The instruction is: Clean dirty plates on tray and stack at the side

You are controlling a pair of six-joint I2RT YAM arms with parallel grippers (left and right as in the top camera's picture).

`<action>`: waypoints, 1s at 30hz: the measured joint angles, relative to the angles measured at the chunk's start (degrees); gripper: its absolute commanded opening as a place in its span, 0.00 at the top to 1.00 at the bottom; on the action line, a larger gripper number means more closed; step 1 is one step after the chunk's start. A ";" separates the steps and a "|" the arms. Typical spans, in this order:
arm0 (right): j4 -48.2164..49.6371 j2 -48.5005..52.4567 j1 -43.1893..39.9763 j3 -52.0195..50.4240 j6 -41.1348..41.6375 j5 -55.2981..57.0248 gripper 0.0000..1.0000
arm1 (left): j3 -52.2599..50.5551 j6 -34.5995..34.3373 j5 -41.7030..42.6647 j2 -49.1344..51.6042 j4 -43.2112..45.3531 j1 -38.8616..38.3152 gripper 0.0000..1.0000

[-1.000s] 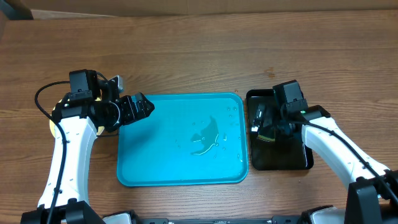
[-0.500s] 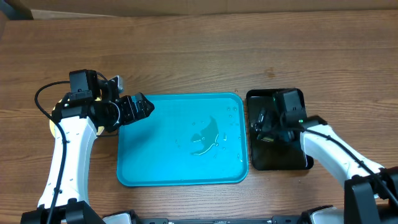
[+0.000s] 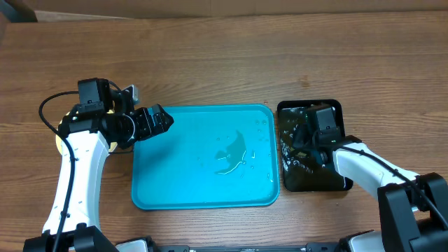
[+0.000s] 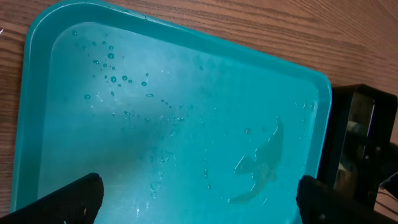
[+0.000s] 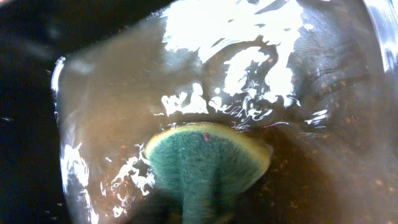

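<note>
Now, R end effector (image 3: 301, 142) half-shut, gripping sponge (image 5: 208, 158)

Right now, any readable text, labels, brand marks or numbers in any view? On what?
None: no text can be read in any view.
The turquoise tray is plain, with only water droplets and a puddle on it.
The black tray shows dark wet glare and no print.
The sponge carries no label.
</note>
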 measured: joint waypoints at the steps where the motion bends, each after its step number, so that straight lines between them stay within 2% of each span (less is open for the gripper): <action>1: 0.22 0.00 0.02 0.09 -0.09 0.13 0.00 | 0.00 0.00 0.00 0.00 0.00 0.00 0.00; 2: 0.42 0.00 0.02 0.28 -0.20 0.35 0.00 | 0.00 0.00 0.00 0.00 0.00 0.00 0.00; 3: 0.55 0.00 0.02 0.42 -0.28 0.72 0.06 | 0.00 0.00 0.00 0.00 0.00 0.00 0.00; 4: 0.55 -0.02 0.04 0.63 -0.76 1.14 0.32 | 0.00 0.00 0.00 0.00 0.00 0.00 0.00; 5: 0.39 0.00 0.04 0.70 -0.81 1.46 0.85 | 0.00 0.00 0.00 0.00 0.00 0.00 0.00; 6: 0.09 0.00 0.04 0.70 -0.94 1.66 0.96 | 0.00 0.00 0.00 0.00 0.00 0.00 0.00; 8: -0.83 0.09 0.02 0.63 -0.98 1.86 0.96 | 0.00 0.00 0.00 0.00 0.00 0.00 0.00; 9: -0.96 0.24 0.00 0.63 -0.98 1.86 0.89 | 0.00 0.00 0.00 0.00 0.00 0.00 0.00; 10: -1.05 0.44 0.00 0.63 -0.96 1.77 0.58 | 0.00 0.00 0.00 0.00 0.00 0.00 0.00; 11: -1.03 0.50 0.00 0.63 -0.57 1.70 0.21 | 0.00 0.00 0.00 0.00 0.00 0.00 0.00; 12: -0.83 0.55 0.00 0.63 -0.52 1.66 0.07 | 0.00 0.00 0.00 0.00 0.00 0.00 0.00; 13: -0.68 0.48 0.00 0.63 -0.63 1.70 0.01 | 0.00 0.00 0.00 0.00 0.00 0.00 0.00; 15: -0.33 0.39 0.07 0.79 -0.85 2.10 0.00 | 0.00 0.00 0.00 0.00 0.00 0.00 0.00; 16: -0.31 0.31 0.07 0.85 -1.03 2.64 0.14 | 0.00 0.00 0.00 0.00 0.00 0.00 0.00; 18: -0.42 0.26 0.04 0.90 -1.75 3.34 0.96 | 0.00 0.00 0.00 0.00 0.00 0.00 0.00; 21: -1.05 0.35 0.00 0.66 -1.77 3.74 0.95 | 0.00 0.00 0.00 0.00 0.00 0.00 0.00; 22: -1.14 0.50 0.00 0.61 -1.81 3.63 0.61 | 0.00 0.00 0.00 0.00 0.00 0.00 0.00; 23: -0.90 0.61 0.00 0.59 -1.38 3.58 0.21 | 0.00 0.00 0.00 0.00 0.00 0.00 0.00; 25: -0.24 0.61 0.00 0.57 -1.73 3.65 0.12 | 0.00 0.00 0.00 0.00 0.00 0.00 0.00; 30: 1.62 0.66 0.04 0.55 -2.36 4.83 0.09 | 0.00 0.00 0.00 0.00 0.00 0.00 0.00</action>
